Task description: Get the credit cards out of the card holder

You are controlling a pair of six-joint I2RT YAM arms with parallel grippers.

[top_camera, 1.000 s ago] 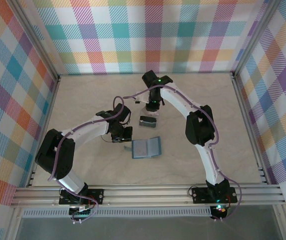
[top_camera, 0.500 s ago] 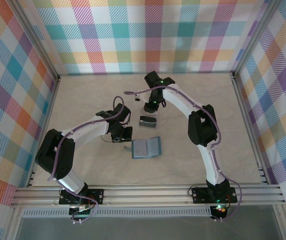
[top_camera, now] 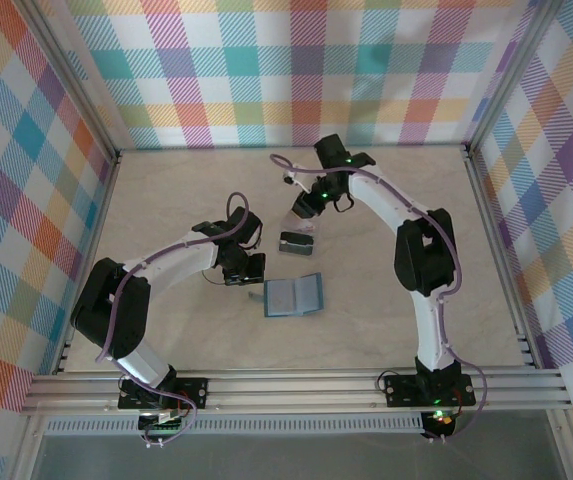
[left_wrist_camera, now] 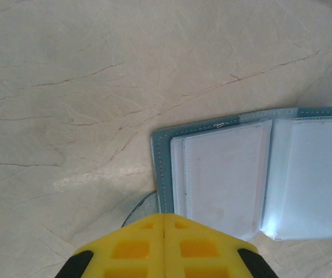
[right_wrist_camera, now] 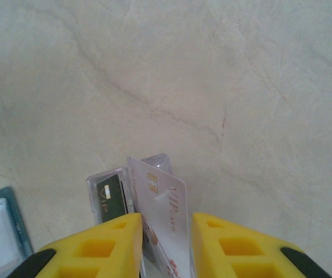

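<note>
Marbled beige table (top_camera: 166, 200) carries the open card holder (top_camera: 294, 296) and credit cards (top_camera: 297, 241).

Bright, even light from above washes the pale worktop (top_camera: 166, 210), and the shadows under the arms are soft and short. A white glare spot sits on the card holder (left_wrist_camera: 223, 174). Close to the lens, the yellow left gripper (left_wrist_camera: 164, 226) and right gripper (right_wrist_camera: 166, 229) look soft, while the white credit card (right_wrist_camera: 164, 200) stays sharp.

arms (top_camera: 166, 262): white links, black joints | cables (top_camera: 232, 203): purple | fingers (left_wrist_camera: 132, 246): yellow
</note>
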